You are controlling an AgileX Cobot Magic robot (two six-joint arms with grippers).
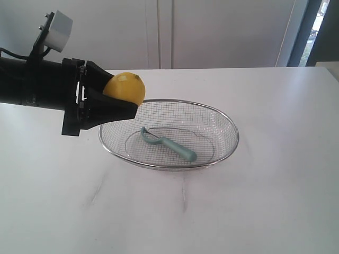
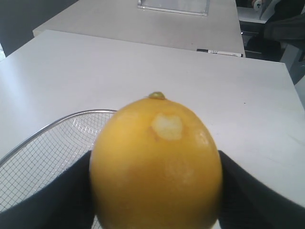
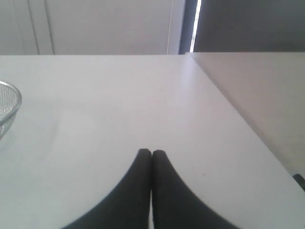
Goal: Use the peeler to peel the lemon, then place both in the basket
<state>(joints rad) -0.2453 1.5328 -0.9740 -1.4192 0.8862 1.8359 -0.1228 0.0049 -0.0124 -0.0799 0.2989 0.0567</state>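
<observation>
The yellow lemon [image 1: 125,87] hangs in the air over the left rim of the wire-mesh basket [image 1: 228,124], with my left gripper [image 1: 126,94] shut on it. In the left wrist view the lemon [image 2: 156,164] fills the space between the black fingers [image 2: 248,188] and shows a pale peeled patch near its nub. The teal peeler [image 1: 172,145] lies on the basket's floor, head toward the left. My right gripper [image 3: 151,153] is shut on nothing above bare table; the exterior view does not show it.
The basket's rim [image 3: 9,102] shows at the edge of the right wrist view. The white table [image 1: 265,211] has its far edge against a pale wall. A second table [image 2: 143,24] stands beyond in the left wrist view.
</observation>
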